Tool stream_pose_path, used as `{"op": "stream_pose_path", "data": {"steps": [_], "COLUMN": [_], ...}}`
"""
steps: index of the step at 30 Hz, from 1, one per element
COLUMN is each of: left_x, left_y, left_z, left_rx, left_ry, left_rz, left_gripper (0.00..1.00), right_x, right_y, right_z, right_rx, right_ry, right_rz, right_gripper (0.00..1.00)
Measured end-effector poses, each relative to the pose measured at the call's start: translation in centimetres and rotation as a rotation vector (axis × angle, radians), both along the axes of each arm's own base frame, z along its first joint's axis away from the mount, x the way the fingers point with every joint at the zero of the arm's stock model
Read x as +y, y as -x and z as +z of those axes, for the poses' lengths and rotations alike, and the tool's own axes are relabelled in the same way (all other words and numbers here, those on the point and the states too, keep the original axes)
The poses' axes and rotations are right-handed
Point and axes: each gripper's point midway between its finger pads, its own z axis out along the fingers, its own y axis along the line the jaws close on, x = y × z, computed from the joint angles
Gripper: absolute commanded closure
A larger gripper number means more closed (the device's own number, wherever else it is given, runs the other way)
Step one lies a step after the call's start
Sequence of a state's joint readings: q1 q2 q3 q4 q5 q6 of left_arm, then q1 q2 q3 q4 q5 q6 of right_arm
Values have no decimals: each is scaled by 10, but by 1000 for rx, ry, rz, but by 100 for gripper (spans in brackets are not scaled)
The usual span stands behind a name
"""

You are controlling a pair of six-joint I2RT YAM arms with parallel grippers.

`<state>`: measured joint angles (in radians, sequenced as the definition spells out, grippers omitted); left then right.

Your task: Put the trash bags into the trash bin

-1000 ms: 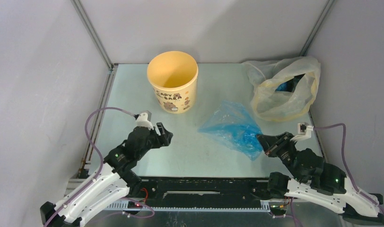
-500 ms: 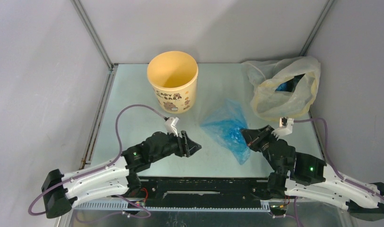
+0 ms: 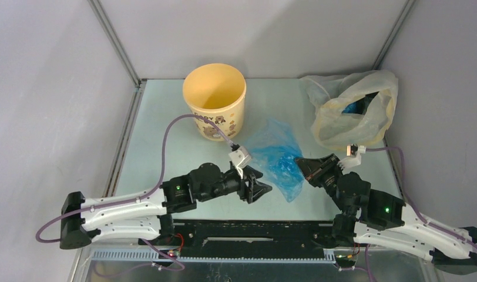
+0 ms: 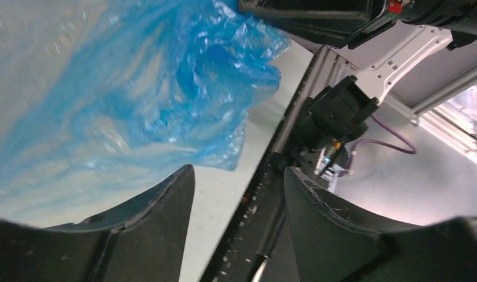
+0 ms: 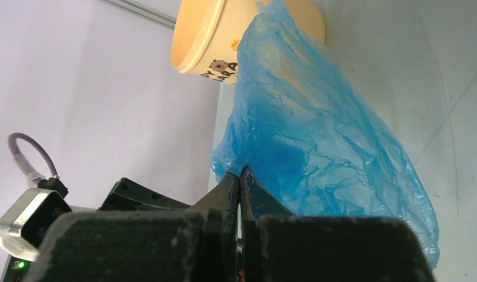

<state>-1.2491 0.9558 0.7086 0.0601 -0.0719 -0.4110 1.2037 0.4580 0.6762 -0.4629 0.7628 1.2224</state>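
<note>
1. Over the last second the left gripper [image 3: 261,189] has swung rightward to the near left edge of the bag [image 3: 277,155]. The left arm is now raised, stretched rightward along the near side of the table [image 3: 160,135].
2. The right gripper [image 3: 299,164] has pushed in from the bag's near right corner. The film has bunched narrower and shifted toward the bin.
3. In the right wrist view, the right gripper [image 5: 240,179] has its fingers pressed together on a fold at the bag's [image 5: 318,135] near edge.
4. In the left wrist view, the left gripper [image 4: 236,176] has its fingers spread with nothing between them. The bag [image 4: 165,88] lies just ahead, not yet inside the gap.
5. The bag hangs over the table between the two grippers, just right of the bin [image 5: 224,35] and not in it. The bin stands upright.
6. Judgement: one side is secured and the left arm looks set for a second grip. The carry to the bin has not begun.
</note>
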Motion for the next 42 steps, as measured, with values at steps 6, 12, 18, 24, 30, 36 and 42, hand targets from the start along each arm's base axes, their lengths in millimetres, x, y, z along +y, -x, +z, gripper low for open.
{"op": "stream_pose_path", "data": {"steps": [6, 12, 18, 24, 30, 36, 42], "left_x": [-13, -30, -41, -53, -48, -27, -3], "left_y": [-12, -17, -17, -11, -6, -3, 0], "left_z": [-5, -43, -63, -79, -114, -152, -157], "left_rx": [-166, -198, -194, -174, -149, -108, -93], "left_ry": [-109, -248, -317, -341, -372, -412, -394], "left_rz": [-41, -99, -144, -194, -189, -145, -86], "left_gripper": [34, 36, 48, 61, 82, 100, 100], "right_x": [2, 5, 8, 5, -9, -34, -85], "right_y": [3, 6, 8, 7, 4, 0, -4], "right_z": [5, 9, 11, 14, 27, 42, 39], "right_rx": [4, 14, 23, 27, 4, -25, -15], "right_ry": [-37, -67, -93, -122, -187, -276, -366], "right_rz": [16, 36, 48, 35, -13, -100, -273], "right_gripper": [100, 100, 100, 100, 100, 100, 98]}}
